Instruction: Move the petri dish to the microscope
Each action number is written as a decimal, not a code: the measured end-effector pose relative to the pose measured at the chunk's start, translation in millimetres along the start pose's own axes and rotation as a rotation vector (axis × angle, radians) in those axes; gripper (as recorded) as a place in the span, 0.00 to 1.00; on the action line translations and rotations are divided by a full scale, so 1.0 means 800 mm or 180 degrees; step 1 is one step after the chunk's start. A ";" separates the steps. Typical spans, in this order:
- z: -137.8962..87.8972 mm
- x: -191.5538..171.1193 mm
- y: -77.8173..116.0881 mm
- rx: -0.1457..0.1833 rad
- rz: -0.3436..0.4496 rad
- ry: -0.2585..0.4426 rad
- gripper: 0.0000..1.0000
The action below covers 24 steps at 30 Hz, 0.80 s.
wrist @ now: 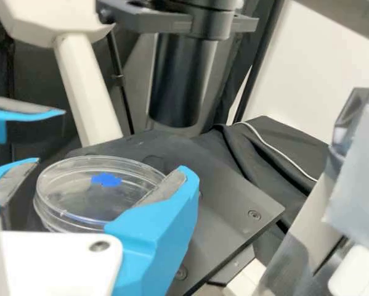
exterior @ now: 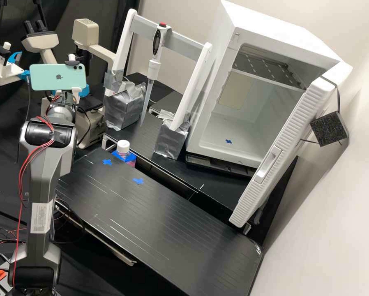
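In the high view my gripper (exterior: 84,91) is at the microscope (exterior: 44,41), largely behind the phone on the wrist. The wrist view has the gripper (wrist: 98,185) shut on the clear petri dish (wrist: 70,203), one blue finger on either side of its rim. The dish lies over the black stage (wrist: 224,191) of the microscope, beside and lower than the dark condenser cylinder (wrist: 178,83). A blue mark (wrist: 106,179) shows through the dish. Whether its base touches the stage I cannot tell.
A pipette (exterior: 153,68) hangs from a white frame behind the bench (exterior: 151,222). A white-capped bottle (exterior: 123,147) stands at the bench's back edge, and an open white incubator (exterior: 242,111) at the right. The second arm's blue finger (wrist: 24,117) is near the dish.
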 end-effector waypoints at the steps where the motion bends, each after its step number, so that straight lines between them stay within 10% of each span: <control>1: 0.000 0.003 0.001 0.0000 0.0010 0.0007 0.00; 17: 0.012 0.059 -0.009 0.0042 0.0011 -0.0120 0.00; 24: 0.018 0.074 -0.011 -0.0131 0.0064 -0.0193 0.00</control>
